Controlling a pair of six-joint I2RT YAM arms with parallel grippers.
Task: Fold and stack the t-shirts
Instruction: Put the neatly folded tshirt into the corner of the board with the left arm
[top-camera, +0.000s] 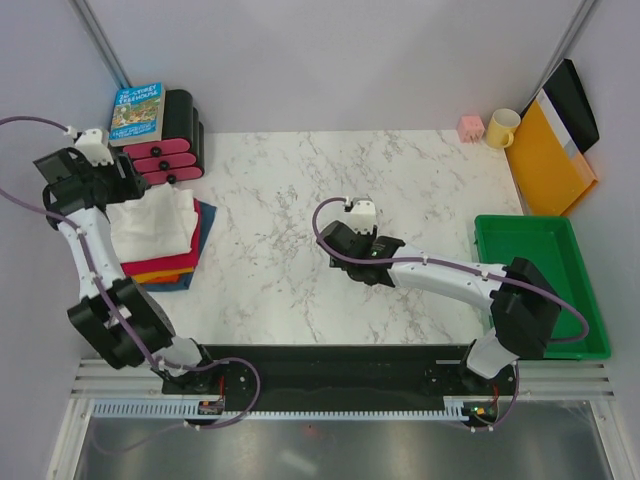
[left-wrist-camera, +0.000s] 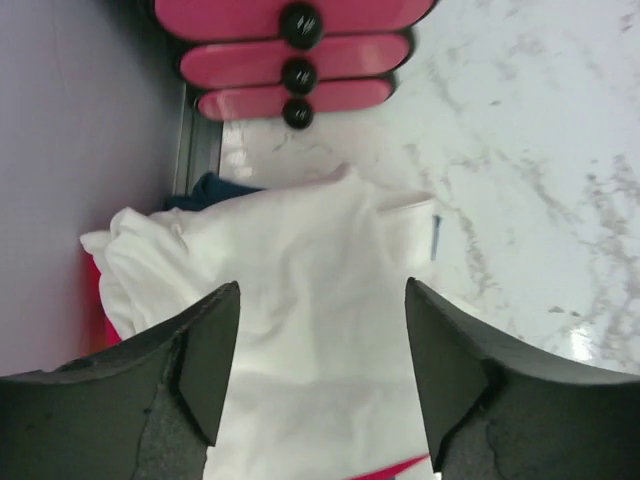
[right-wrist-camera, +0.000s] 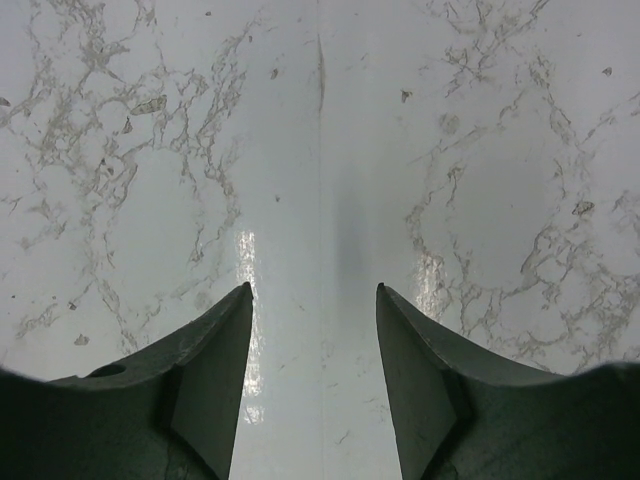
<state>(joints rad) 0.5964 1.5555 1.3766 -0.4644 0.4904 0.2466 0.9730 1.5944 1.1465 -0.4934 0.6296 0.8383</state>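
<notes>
- My left gripper (left-wrist-camera: 320, 300) hovers, jaws spread wide, holding nothing, over the wrinkly cream-white t-shirt (left-wrist-camera: 300, 290) topping the folded magenta, orange and blue t-shirts (top-camera: 165, 272) at frame left.
- Just behind stands a black-and-pink rack (top-camera: 172, 150) carrying a blue-covered book (top-camera: 138, 110); its title is too small to read.
- My right gripper (right-wrist-camera: 315, 300) hangs parted, unloaded, over the white marble table (top-camera: 400, 180), centre.
- Green plastic tray (top-camera: 525, 245) lower right.

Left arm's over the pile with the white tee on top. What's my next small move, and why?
Probably lift the left gripper straight up and clear. Its jaws stand open with nothing between them, and the white tee lies folded on the coloured tees, so the placing looks done.
</notes>
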